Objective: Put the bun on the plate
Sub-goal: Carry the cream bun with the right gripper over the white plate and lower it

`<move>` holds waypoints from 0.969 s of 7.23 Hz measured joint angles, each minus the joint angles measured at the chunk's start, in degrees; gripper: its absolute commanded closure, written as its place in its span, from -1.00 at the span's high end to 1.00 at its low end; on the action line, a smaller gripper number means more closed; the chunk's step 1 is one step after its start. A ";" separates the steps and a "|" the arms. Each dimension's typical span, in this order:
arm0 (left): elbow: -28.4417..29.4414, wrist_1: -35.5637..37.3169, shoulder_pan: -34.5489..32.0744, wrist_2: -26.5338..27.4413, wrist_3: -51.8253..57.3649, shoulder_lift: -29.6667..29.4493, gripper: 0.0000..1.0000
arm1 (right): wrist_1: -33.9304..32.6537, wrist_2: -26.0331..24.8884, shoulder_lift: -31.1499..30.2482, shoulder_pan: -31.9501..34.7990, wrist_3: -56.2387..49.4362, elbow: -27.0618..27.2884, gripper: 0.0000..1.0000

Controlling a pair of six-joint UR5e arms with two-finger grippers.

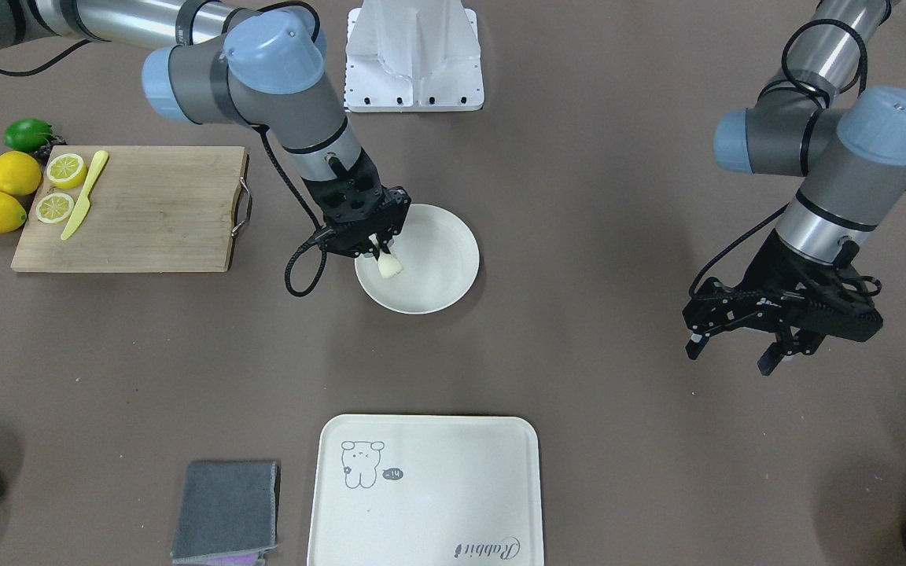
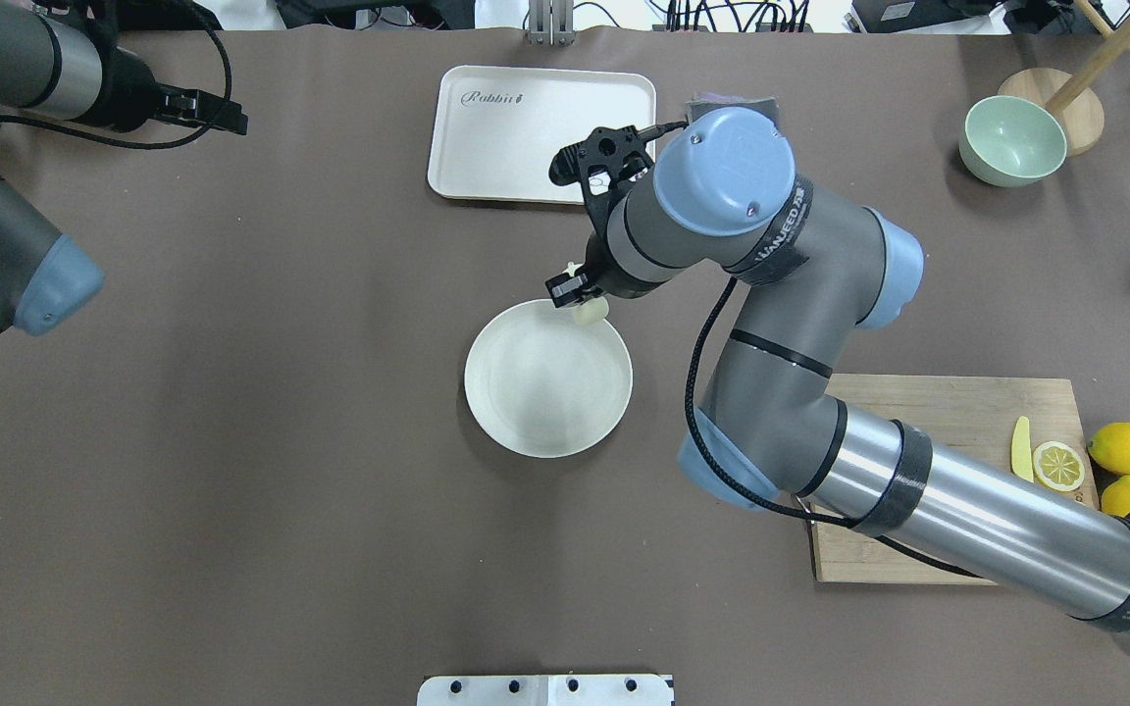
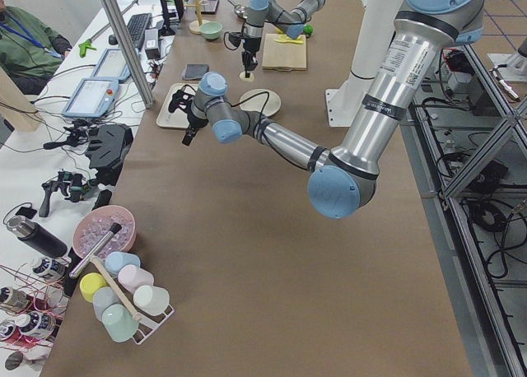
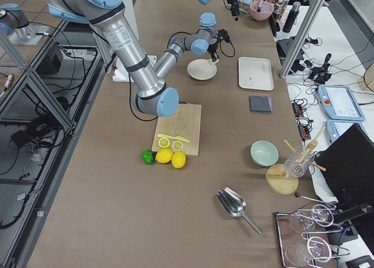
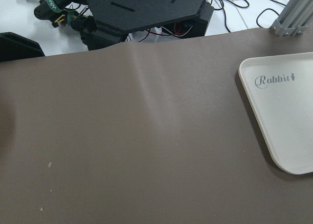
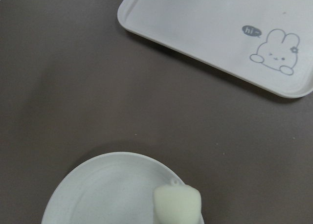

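The bun (image 1: 390,267), a small pale cream block, is pinched in my right gripper (image 1: 384,253), which is shut on it. It hangs over the edge of the round cream-white plate (image 1: 453,292) in the middle of the table, on the plate's tray-ward side. Whether it touches the plate I cannot tell. In the overhead view the bun (image 2: 590,312) peeks out under the wrist at the plate's (image 2: 538,436) upper right rim. The right wrist view has the bun (image 6: 177,204) over the plate (image 6: 98,190). My left gripper (image 1: 731,355) hovers open and empty, far off to the side.
A cream rabbit tray (image 1: 453,511) lies beyond the plate, with a grey cloth (image 1: 225,511) beside it. A wooden cutting board (image 1: 154,220) holds lemon halves (image 1: 65,170) and a yellow knife (image 1: 85,195), with whole lemons (image 1: 16,173) next to it. A green bowl (image 2: 1011,140) sits far right.
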 measured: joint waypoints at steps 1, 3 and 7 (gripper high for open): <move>-0.16 -0.59 -0.28 -0.01 -0.07 0.00 0.95 | -0.01 -0.99 0.39 -1.56 -0.04 -0.22 -0.49; -0.53 -0.97 -0.96 0.07 -0.11 0.06 0.95 | 0.22 -1.59 0.90 -3.15 -0.02 -1.37 0.99; -0.46 -2.13 -3.53 0.21 -0.06 -1.07 0.95 | 1.33 -1.45 1.00 -3.96 1.87 -1.46 1.00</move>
